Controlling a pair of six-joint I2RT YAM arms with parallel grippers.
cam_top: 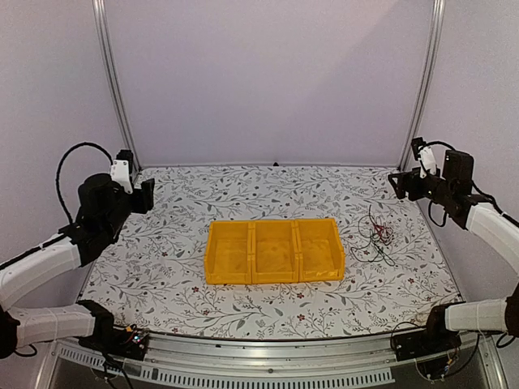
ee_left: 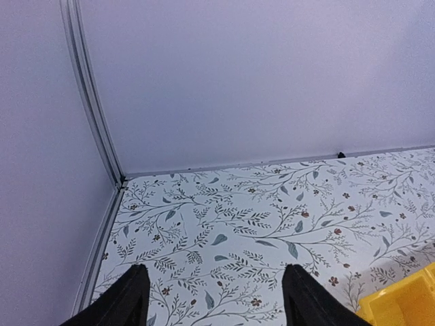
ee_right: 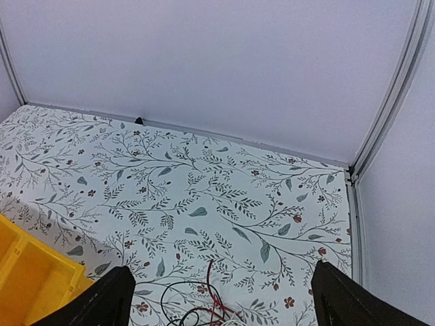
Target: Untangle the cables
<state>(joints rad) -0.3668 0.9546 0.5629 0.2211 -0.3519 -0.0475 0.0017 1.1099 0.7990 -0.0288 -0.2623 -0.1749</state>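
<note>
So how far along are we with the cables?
Nothing looks done: the cables lie in one tangled pile right of the yellow bin, whose compartments look empty. Nothing in hand: left gripper and right gripper hang open above the table. All the separating is left.

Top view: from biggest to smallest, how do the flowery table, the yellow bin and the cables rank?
1. the table, by far the largest
2. the yellow bin
3. the cables, a small tangle to the right of the bin
</note>
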